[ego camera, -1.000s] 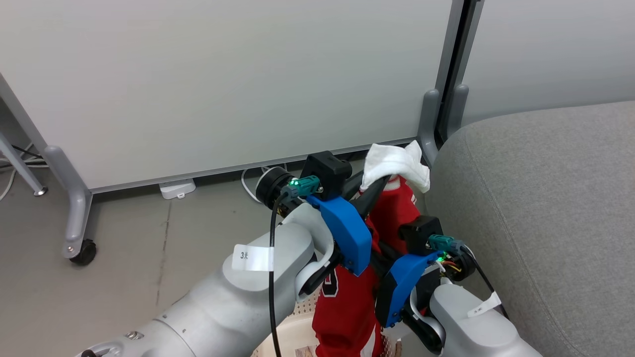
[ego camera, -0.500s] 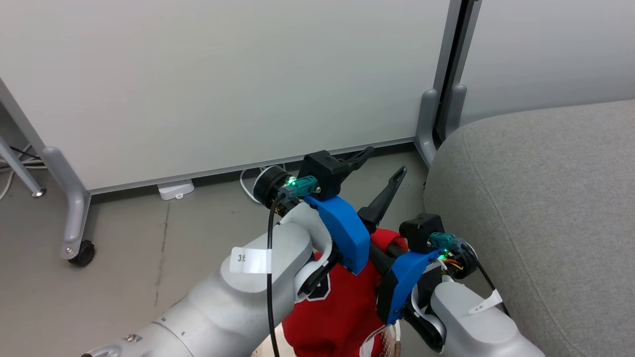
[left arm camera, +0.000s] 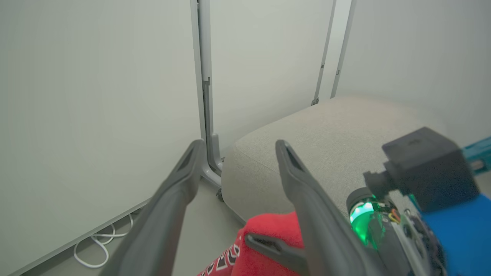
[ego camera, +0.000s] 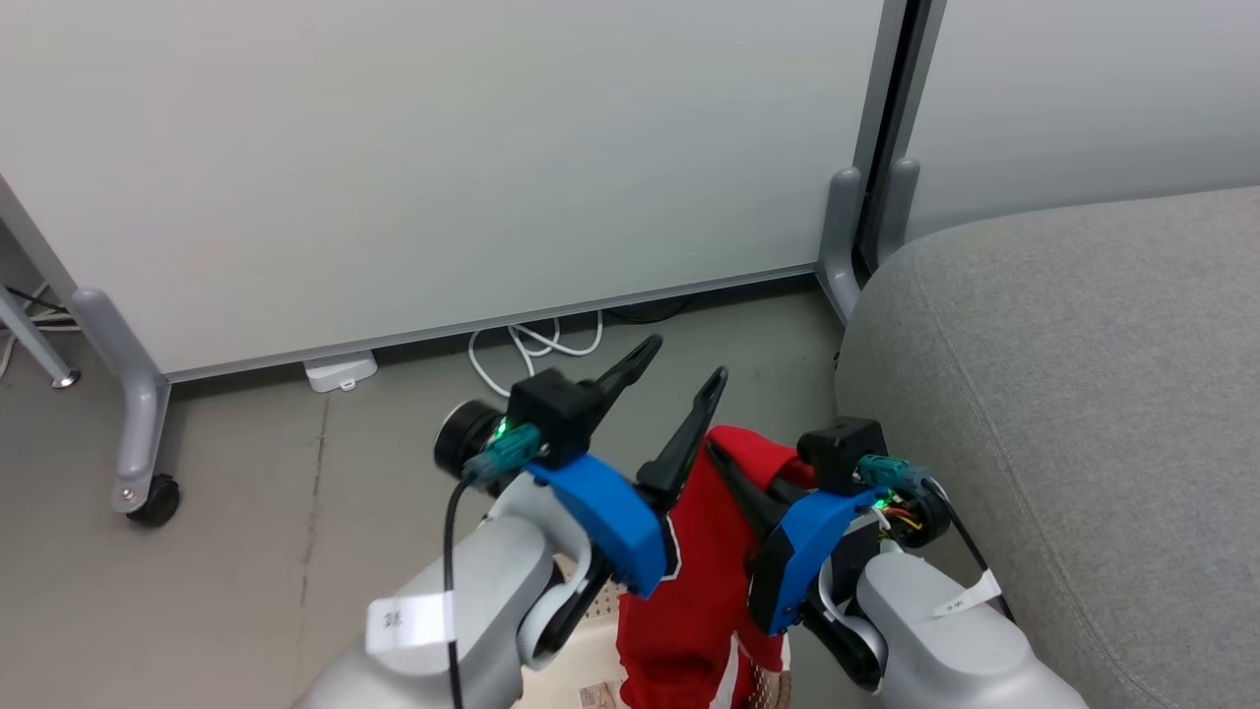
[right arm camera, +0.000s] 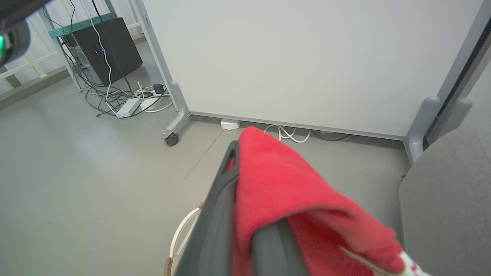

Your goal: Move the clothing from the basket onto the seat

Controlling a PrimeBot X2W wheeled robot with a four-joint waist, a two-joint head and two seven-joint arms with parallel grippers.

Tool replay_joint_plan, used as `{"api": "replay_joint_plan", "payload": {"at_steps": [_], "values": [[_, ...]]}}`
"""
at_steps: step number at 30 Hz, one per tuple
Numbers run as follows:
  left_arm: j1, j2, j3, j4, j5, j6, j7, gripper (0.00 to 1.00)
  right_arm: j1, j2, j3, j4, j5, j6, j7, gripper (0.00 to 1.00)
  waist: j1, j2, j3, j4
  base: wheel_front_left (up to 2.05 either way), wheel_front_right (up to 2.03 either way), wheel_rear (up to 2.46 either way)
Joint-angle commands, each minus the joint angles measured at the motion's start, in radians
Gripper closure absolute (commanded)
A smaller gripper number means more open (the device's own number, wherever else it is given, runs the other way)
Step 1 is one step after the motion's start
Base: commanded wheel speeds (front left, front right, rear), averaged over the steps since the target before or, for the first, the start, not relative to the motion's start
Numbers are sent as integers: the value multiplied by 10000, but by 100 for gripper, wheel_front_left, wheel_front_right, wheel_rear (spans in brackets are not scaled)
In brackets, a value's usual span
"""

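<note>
The red clothing (ego camera: 689, 581) hangs over my right gripper (ego camera: 724, 463), which is shut on its top fold; the cloth trails down into the cream basket (ego camera: 581, 675) at the bottom of the head view. In the right wrist view the clothing (right arm camera: 280, 184) drapes over the right gripper (right arm camera: 234, 153), hiding one finger. My left gripper (ego camera: 679, 369) stands open and empty just left of the cloth. The left wrist view shows the left gripper (left arm camera: 238, 147) wide apart, with the lettered clothing (left arm camera: 268, 230) below. The grey seat (ego camera: 1063, 394) is close on the right.
White partition panels (ego camera: 443, 167) on wheeled grey legs (ego camera: 138, 463) stand ahead, with white cables (ego camera: 532, 345) on the floor beneath. A black box and cable tangle (right arm camera: 111, 46) sit far left. The basket's white handle (right arm camera: 184, 230) is below my right gripper.
My left gripper opened and let go of the garment's white-trimmed end, which dropped. The left arm then drew back and to the left. The right gripper kept its hold.
</note>
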Motion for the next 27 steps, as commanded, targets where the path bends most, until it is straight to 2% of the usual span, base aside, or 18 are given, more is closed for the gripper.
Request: {"api": "replay_joint_plan", "payload": {"at_steps": [1,2,8,15,21,27], "values": [[859,329,645,-605,529,38,-40,0,-205,-25,-120,18,-104,5,-96,100,0,0,42,18,0,0,0],[859,329,645,-605,529,38,-40,0,-205,-25,-120,18,-104,5,-96,100,0,0,42,18,0,0,0],[2769,909,2380,-2132,2028,-84,-33,0,-256,-25,-571,148,-391,5,-181,100,0,0,139,145,0,0,0],[4611,839,4111,-2957,3085,-315,-34,0,-105,-25,-1044,31,-714,5,-210,100,0,0,202,158,0,0,0],[5503,670,4919,-3198,3755,-490,-34,0,106,-25,-1273,-101,-899,5,-226,100,0,0,224,130,0,0,0],[5780,504,5289,-3194,4103,-561,-34,0,173,-25,-1409,-257,-1028,5,-161,100,0,0,257,34,0,0,0]]}}
